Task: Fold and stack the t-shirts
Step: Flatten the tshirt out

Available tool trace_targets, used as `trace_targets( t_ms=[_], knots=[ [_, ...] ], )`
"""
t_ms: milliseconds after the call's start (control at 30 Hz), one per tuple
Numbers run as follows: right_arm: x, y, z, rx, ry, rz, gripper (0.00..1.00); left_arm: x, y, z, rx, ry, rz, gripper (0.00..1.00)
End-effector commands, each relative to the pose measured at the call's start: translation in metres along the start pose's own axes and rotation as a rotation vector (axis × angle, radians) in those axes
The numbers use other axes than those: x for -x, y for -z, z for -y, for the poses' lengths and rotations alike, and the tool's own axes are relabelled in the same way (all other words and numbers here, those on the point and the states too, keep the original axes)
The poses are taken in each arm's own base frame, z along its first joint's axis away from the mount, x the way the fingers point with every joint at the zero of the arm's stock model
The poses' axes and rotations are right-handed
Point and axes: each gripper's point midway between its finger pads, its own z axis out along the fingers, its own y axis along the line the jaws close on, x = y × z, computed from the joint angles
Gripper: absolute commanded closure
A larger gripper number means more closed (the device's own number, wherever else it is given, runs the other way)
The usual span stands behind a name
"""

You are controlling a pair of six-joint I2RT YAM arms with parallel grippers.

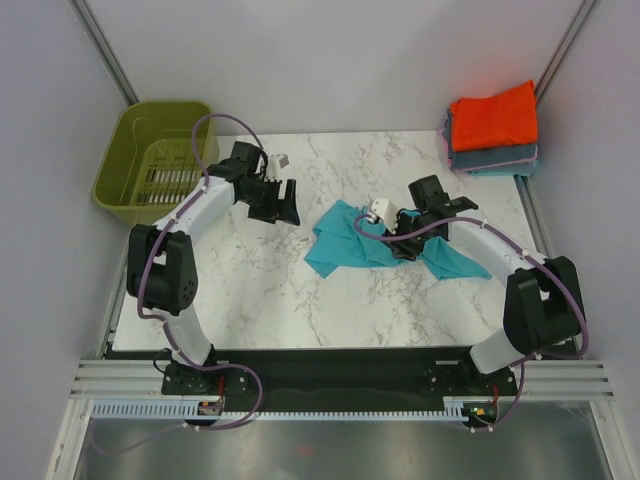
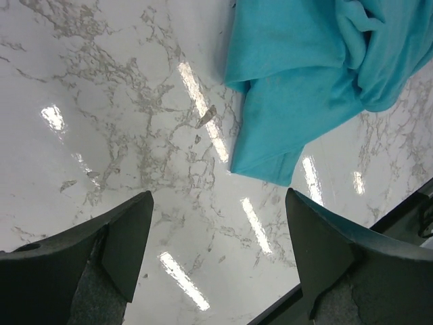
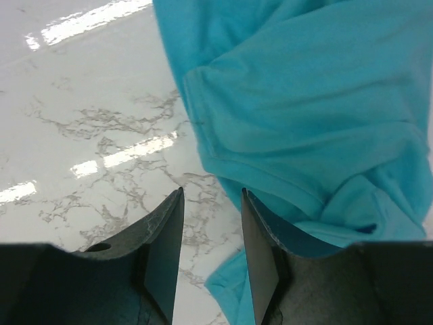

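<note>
Crumpled teal short-sleeved cotton t-shirt [image 1: 365,245] sits mid-table, bunched and twisted, one part trailing out to the right under my right arm. It's not flat and no fold is started, so this one is all still to do.

Folded bright orange-red t-shirt [image 1: 493,115] is at the far right corner, on top of a folded grey-blue t-shirt [image 1: 497,158]. That stack looks done. There may be a third layer under it, but I can't tell.

Right gripper [image 3: 212,203] is low over the teal shirt's near edge, mid-shirt, jaws at a narrow gap. I see bare marble between them and cloth just beside the right finger, nothing pinched.

Left gripper [image 2: 218,203] is spread wide and carrying nothing, over bare white marble-pattern table [image 1: 250,290] just left of the shirt.

Olive-green slotted plastic basket [image 1: 150,160] is off the far left corner, with no shirts visible inside.

My call: roughly two shirts down. Left to do on the teal one: spread, fold, carry to the stack.
</note>
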Motion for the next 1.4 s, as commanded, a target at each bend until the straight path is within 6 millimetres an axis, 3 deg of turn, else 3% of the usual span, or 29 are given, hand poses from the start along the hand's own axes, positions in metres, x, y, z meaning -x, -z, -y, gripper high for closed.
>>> trace_targets(
  t_ms=[0,200,367,600,933,1067,1233,1367],
  knots=[
    [0.038,0.002,-0.012,0.034,0.189,0.152,0.53,0.016,0.005,-0.013,0.068,-0.069,0.033,0.13],
    [0.041,-0.016,-0.033,0.075,0.200,0.141,0.48,0.026,0.005,-0.017,0.102,-0.078,0.046,0.12],
    [0.043,-0.036,-0.036,0.089,0.175,0.126,0.44,0.029,0.003,-0.017,0.099,-0.078,0.051,0.12],
    [0.037,-0.053,-0.027,0.064,0.166,0.100,0.37,0.033,0.005,-0.018,0.109,-0.081,0.062,0.12],
    [0.021,-0.079,-0.013,0.028,0.165,0.023,0.42,0.036,0.008,-0.022,0.141,-0.088,0.074,0.10],
    [0.026,-0.079,-0.003,-0.014,0.163,0.020,0.67,0.037,0.009,-0.023,0.147,-0.088,0.077,0.10],
    [0.039,-0.066,0.013,-0.089,0.147,0.033,0.83,0.040,0.007,-0.024,0.149,-0.089,0.077,0.10],
    [0.071,-0.041,0.036,-0.187,0.167,0.086,0.91,0.041,0.002,-0.022,0.138,-0.093,0.072,0.10]
  ],
)
